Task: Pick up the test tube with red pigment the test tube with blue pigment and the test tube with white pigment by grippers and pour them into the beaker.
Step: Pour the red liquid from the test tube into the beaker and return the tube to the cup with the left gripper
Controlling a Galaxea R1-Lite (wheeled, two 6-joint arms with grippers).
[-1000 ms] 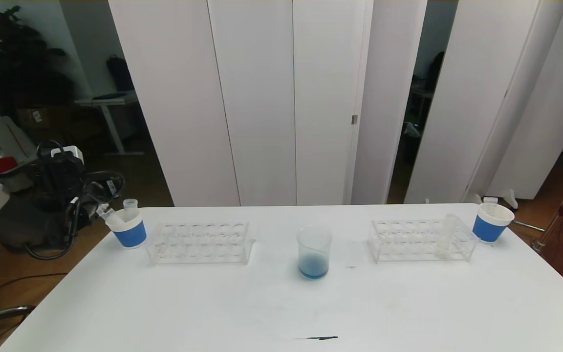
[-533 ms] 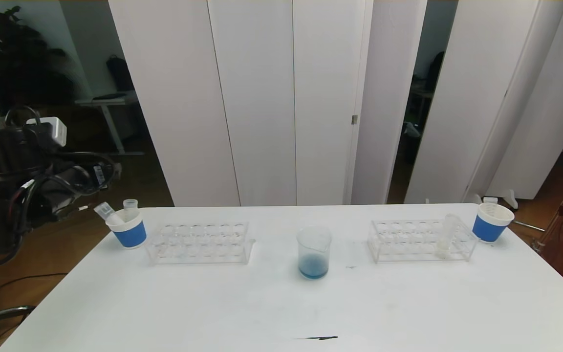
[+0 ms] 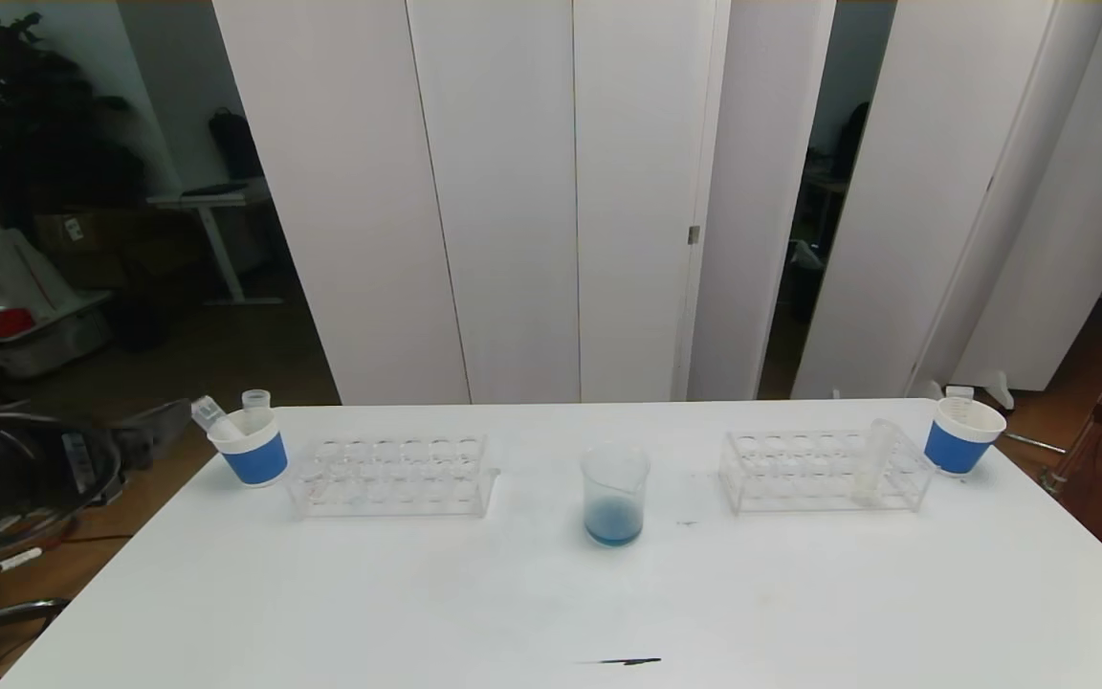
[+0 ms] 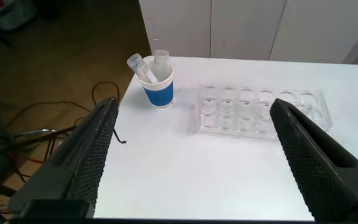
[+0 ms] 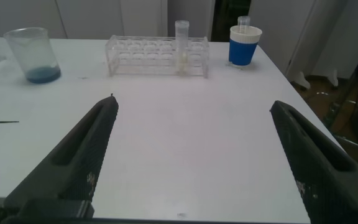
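Note:
The beaker (image 3: 615, 498) (image 5: 36, 55) stands mid-table with blue liquid in its bottom. The test tube with white pigment (image 3: 873, 466) (image 5: 181, 50) leans in the right-hand clear rack (image 3: 824, 471). No tube holding red or blue pigment shows in any view. My left gripper (image 4: 192, 104) is open and empty, off the table's left edge, facing a blue-and-white cup (image 4: 158, 90) and the empty left rack (image 4: 260, 112). My right gripper (image 5: 194, 104) is open and empty above the table's near right part, out of the head view.
The left cup (image 3: 250, 448) holds two empty-looking tubes. Another blue-and-white cup (image 3: 962, 435) with one tube stands at the far right corner. A dark streak (image 3: 623, 661) marks the table's front. White partition panels rise behind the table.
My left arm has drawn back from beside the left cup, dropping down and leftward off the table's edge. Everything on the table stays put.

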